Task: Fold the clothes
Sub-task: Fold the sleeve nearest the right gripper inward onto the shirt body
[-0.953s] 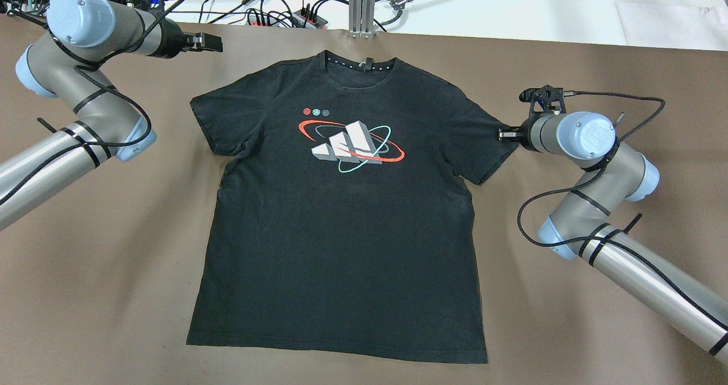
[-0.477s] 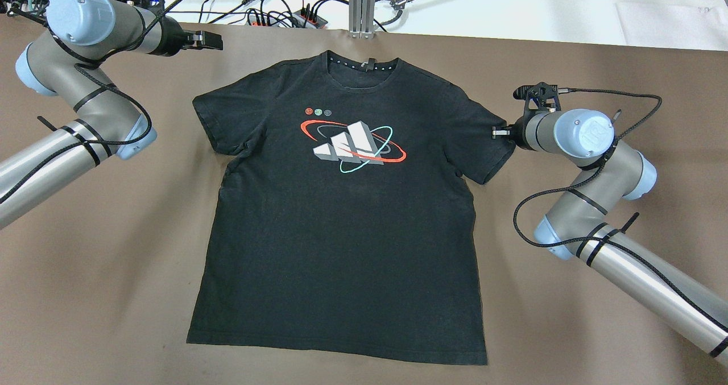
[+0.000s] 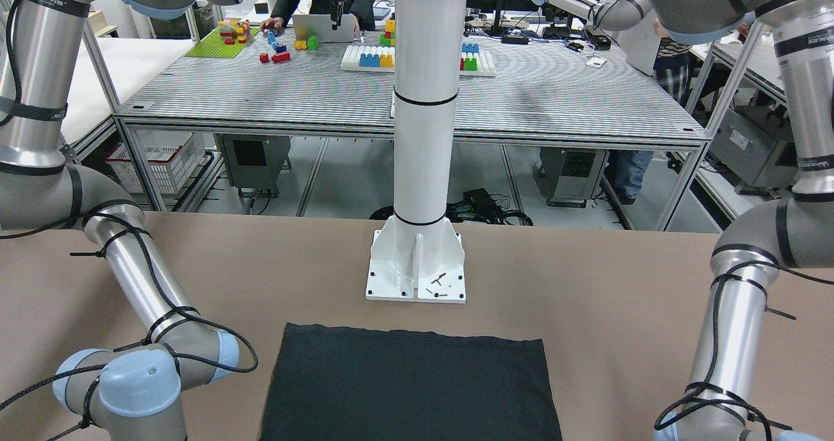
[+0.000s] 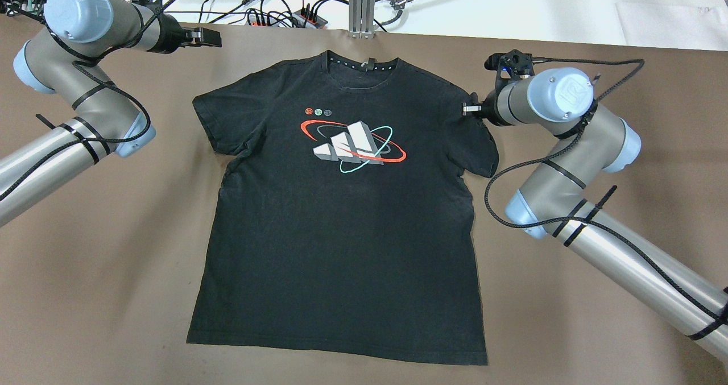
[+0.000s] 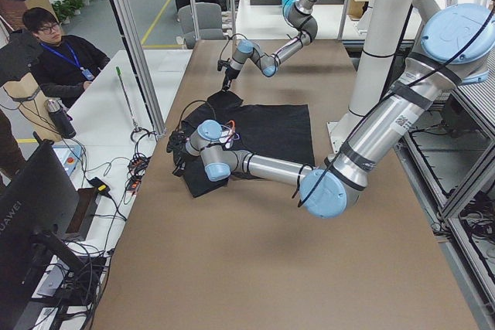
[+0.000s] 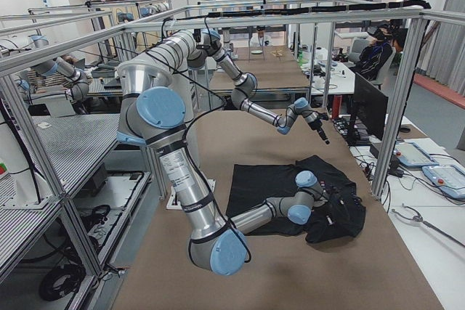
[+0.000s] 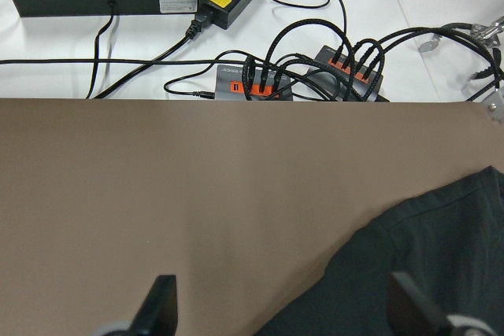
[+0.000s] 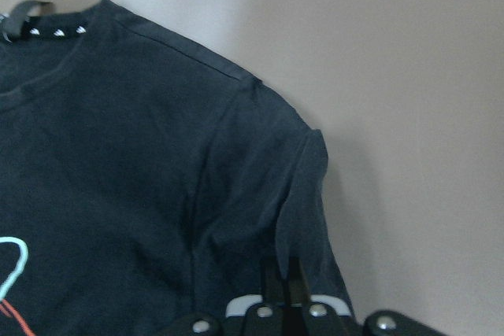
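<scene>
Overhead exterior shows the clothes (image 4: 341, 220), 1 black T-shirt, lying flat, print up, on the table (image 4: 85, 260). Right gripper (image 4: 469, 109) is closed, pinching a thin fold of the sleeve (image 4: 480, 149). Left gripper (image 4: 210, 37) hovers spread wide and empty beyond the other shoulder. With only 1 grip, pulling may drag the shirt askew, or the fold may slip free.

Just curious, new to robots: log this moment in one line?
task: fold clothes | black knit T-shirt: spread unfolded | right gripper: shut on sleeve | left gripper: open over brown table
</scene>
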`<state>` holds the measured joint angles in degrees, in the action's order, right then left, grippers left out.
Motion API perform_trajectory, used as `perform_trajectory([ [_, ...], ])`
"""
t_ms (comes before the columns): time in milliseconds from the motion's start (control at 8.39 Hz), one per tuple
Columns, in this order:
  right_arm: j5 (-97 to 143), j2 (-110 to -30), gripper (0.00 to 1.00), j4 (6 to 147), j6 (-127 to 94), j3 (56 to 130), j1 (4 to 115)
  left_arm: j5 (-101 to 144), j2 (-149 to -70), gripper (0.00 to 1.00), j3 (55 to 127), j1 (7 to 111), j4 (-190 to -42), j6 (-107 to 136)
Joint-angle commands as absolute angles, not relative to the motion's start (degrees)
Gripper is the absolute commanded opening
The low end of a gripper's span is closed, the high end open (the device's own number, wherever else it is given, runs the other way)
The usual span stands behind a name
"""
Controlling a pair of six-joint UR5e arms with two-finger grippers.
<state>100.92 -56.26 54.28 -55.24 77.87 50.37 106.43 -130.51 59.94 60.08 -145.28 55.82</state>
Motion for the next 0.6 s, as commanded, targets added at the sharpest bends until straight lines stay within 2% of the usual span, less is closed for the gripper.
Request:
perform_trajectory([
  [0, 99.33, -48.72, 0.00, 57.93, -58.96, 74.92, 49.58, 106.26, -130.52, 0.94, 59.85, 60.03, -145.20, 55.90],
  [358, 92.56, -39.05, 0.00, 57.22, -59.33, 63.32, 45.97, 106.17, -130.78, 0.94, 58.80, 59.85, -145.11, 55.81],
  [477, 91.42, -35.46, 0.00, 54.17, -59.33, 57.28, 45.53, 105.56, -130.78, 0.94, 58.62, 59.85, -145.19, 55.90],
])
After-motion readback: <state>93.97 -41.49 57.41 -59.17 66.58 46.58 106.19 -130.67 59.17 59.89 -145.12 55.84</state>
